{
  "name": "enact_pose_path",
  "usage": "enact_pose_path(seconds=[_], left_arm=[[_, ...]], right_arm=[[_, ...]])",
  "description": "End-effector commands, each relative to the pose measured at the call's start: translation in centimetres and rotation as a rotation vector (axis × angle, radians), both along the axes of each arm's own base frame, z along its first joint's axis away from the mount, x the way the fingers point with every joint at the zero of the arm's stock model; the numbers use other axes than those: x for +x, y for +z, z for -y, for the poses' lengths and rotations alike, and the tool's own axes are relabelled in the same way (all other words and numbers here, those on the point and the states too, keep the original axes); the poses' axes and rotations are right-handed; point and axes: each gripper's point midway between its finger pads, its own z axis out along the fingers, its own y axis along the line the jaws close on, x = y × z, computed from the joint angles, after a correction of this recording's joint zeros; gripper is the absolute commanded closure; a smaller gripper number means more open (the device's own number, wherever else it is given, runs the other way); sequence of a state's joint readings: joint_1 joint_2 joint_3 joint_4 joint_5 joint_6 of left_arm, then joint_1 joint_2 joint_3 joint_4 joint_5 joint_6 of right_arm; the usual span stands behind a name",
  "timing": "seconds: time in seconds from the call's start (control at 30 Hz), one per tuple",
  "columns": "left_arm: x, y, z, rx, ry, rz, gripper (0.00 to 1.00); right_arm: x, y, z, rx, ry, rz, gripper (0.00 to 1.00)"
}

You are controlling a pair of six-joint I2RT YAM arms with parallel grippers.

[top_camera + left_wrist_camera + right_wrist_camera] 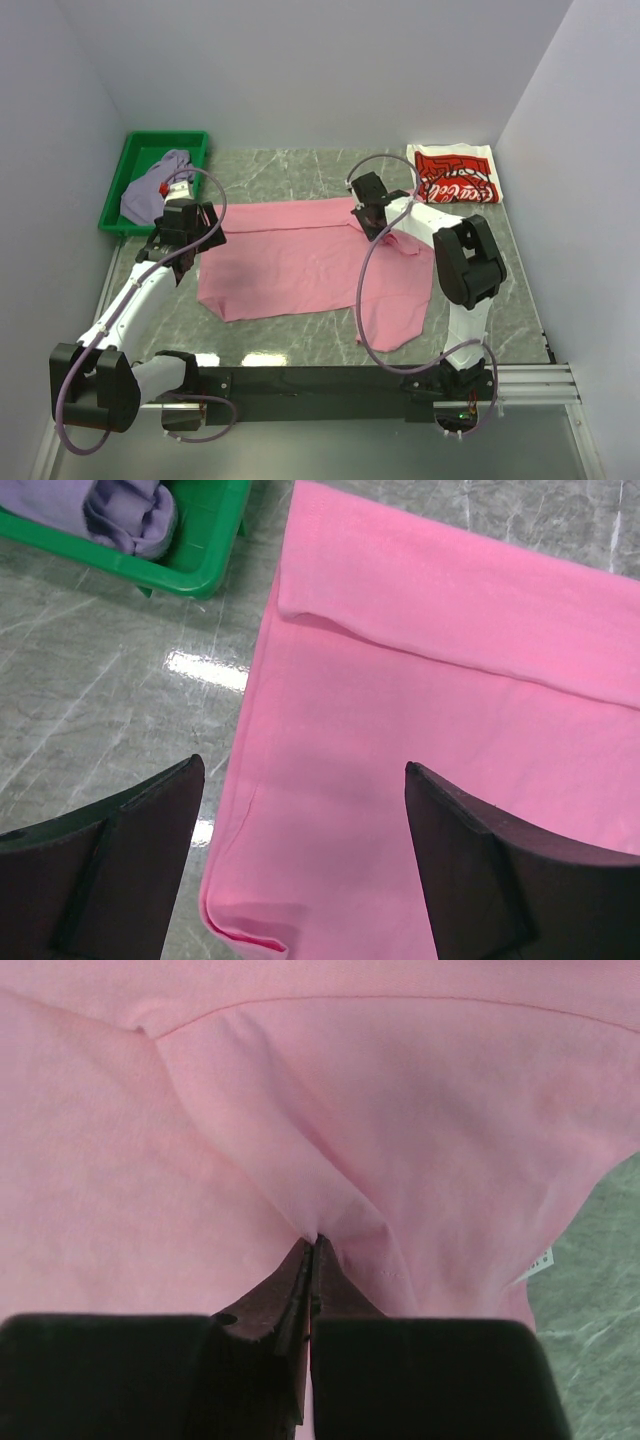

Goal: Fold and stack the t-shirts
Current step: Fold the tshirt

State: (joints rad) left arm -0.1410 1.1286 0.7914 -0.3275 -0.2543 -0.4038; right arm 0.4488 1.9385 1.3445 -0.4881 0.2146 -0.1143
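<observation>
The pink t-shirt lies spread on the table, its top edge folded over, one part hanging toward the front right. My right gripper is shut on a pinch of the pink t-shirt near its upper right. My left gripper is open and empty above the shirt's left edge. The white Coca-Cola t-shirt lies folded at the back right. The lavender-grey t-shirt sits crumpled in the green bin; it also shows in the left wrist view.
The green bin stands at the back left, close to my left arm. White walls close in the table on three sides. A black rail runs along the front edge.
</observation>
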Motion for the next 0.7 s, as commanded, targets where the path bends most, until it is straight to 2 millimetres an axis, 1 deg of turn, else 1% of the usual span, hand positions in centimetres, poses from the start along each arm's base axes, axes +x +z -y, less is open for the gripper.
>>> enact_pose_path(seconds=[0.0, 0.03, 0.1, 0.13, 0.3, 0.33, 0.37, 0.43, 0.5, 0.53, 0.6, 0.63, 0.67], left_arm=[[0.4, 0.9, 0.3, 0.002, -0.025, 0.024, 0.13], [0.4, 0.8, 0.3, 0.003, -0.027, 0.020, 0.13], [0.4, 0.9, 0.3, 0.002, -0.029, 0.022, 0.13], [0.4, 0.8, 0.4, 0.001, -0.030, 0.019, 0.13], [0.5, 0.7, 0.5, -0.002, -0.035, 0.014, 0.13], [0.5, 0.7, 0.5, -0.001, -0.037, 0.013, 0.13], [0.5, 0.7, 0.5, -0.003, -0.038, 0.013, 0.13], [0.4, 0.6, 0.6, -0.006, -0.041, 0.010, 0.13], [0.5, 0.5, 0.6, -0.005, -0.042, 0.008, 0.13], [0.5, 0.5, 0.6, -0.005, -0.043, 0.007, 0.13], [0.5, 0.3, 0.7, -0.005, -0.044, 0.000, 0.13], [0.5, 0.3, 0.7, -0.006, -0.045, 0.000, 0.13], [0.5, 0.3, 0.7, -0.006, -0.045, 0.000, 0.13]], right_arm=[[0.4, 4.1, -0.8, 0.072, 0.030, 0.037, 1.00], [0.4, 4.4, -1.0, 0.081, 0.030, 0.034, 1.00], [-0.3, 4.2, -1.1, 0.086, 0.035, -0.006, 1.00], [-0.5, 4.2, -1.5, 0.105, 0.045, -0.021, 1.00], [-2.2, 3.2, -2.2, 0.139, 0.057, -0.127, 1.00], [-2.4, 3.1, -2.4, 0.150, 0.061, -0.139, 0.97], [-2.8, 2.9, -3.1, 0.182, 0.078, -0.161, 0.96], [-3.3, 2.8, -3.5, 0.207, 0.087, -0.187, 0.95], [-3.3, 2.6, -3.6, 0.213, 0.080, -0.193, 0.94], [-3.3, 2.6, -3.5, 0.212, 0.070, -0.195, 0.89], [-3.2, 2.5, -3.4, 0.217, 0.054, -0.202, 0.82], [-3.3, 2.8, -3.7, 0.239, 0.056, -0.204, 0.75], [-3.4, 2.9, -3.9, 0.268, 0.061, -0.210, 0.70]])
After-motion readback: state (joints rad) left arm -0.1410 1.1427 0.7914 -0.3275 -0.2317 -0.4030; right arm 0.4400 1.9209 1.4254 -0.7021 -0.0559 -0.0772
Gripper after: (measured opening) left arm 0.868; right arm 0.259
